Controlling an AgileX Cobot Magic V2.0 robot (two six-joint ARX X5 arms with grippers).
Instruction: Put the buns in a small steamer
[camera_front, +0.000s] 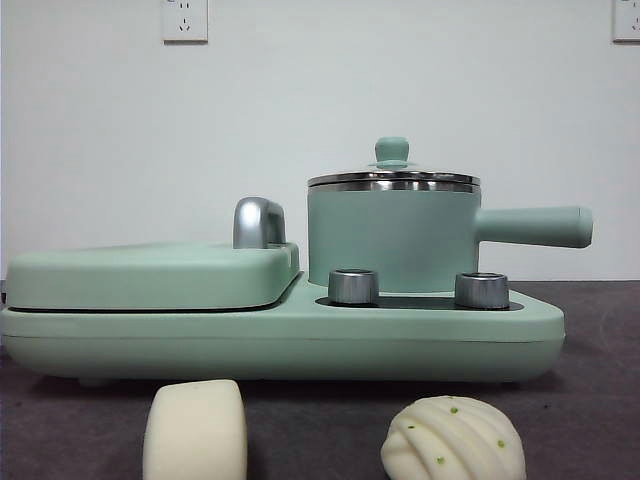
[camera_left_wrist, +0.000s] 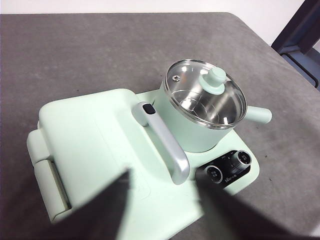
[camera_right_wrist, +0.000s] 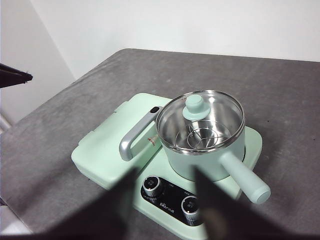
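Grey table before a white wall: small steamer (camera_front: 392, 238) lidded, both buns (camera_front: 195, 430) in front of it untouched; left gripper (camera_left_wrist: 160, 200) and right gripper (camera_right_wrist: 162, 200), jaws apart and empty, hover above it; judged next: lift the lid (camera_right_wrist: 200, 117).

two buns (camera_front: 195, 430), one small steamer (camera_front: 392, 238) with one lid (camera_front: 392, 178), one griddle cover (camera_front: 150, 275), two knobs (camera_front: 353, 286)

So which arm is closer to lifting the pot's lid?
Probably the right. The right gripper, open, faces the small steamer with the lid knob well beyond its jaws and off to the right; the left gripper hangs over the griddle cover instead.
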